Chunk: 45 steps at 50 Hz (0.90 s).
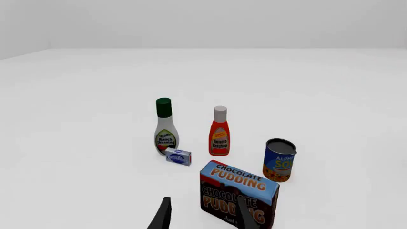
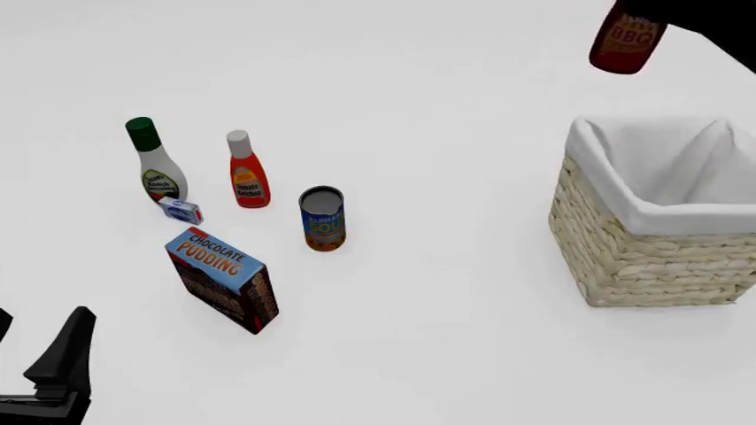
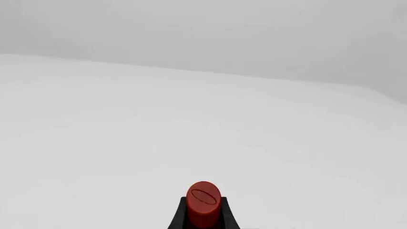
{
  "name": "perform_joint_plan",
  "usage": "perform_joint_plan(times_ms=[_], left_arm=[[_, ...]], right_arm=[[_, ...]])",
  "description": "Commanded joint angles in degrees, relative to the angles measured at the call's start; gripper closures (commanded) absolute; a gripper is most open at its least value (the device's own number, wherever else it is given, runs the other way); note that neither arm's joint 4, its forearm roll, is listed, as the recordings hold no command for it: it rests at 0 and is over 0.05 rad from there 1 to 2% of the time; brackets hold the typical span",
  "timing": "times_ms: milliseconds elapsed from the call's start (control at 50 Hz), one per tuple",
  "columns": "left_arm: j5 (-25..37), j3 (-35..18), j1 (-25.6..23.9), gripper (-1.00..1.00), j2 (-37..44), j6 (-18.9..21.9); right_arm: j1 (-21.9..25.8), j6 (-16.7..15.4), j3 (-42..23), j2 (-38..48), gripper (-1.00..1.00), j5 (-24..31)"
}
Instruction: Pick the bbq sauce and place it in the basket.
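Observation:
My right gripper (image 2: 657,12) is shut on the bbq sauce (image 2: 625,41), a dark red-brown bottle with an orange label, and holds it high in the air beyond the basket's far left corner. The right wrist view shows its red cap (image 3: 203,202) between the dark fingers (image 3: 180,217). The tan wicker basket (image 2: 638,248) with a white cloth lining stands at the right of the table. My left gripper (image 2: 34,341) is open and empty at the near left, short of the pudding box; it also shows in the left wrist view (image 1: 205,217).
On the left stand a white ranch bottle with a green cap (image 2: 155,162), an orange-red ketchup bottle with a white cap (image 2: 246,173), a small blue-white box (image 2: 181,211), a soup can (image 2: 321,219) and a chocolate pudding box (image 2: 222,279).

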Motion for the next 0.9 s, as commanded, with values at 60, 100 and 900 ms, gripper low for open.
perform_joint_plan(times_ms=[60,100,900], left_arm=[[0.00,0.00,0.00,-1.00,0.00,0.00],[0.00,0.00,0.00,-1.00,0.00,0.00],[0.00,0.00,0.00,-1.00,0.00,0.00]], right_arm=[[-3.54,0.60,0.56,-0.96,1.00,-0.37],[-4.27,0.56,0.82,-1.07,1.00,-0.44],[-14.25,-0.61,7.89,-1.53,1.00,-3.77]])
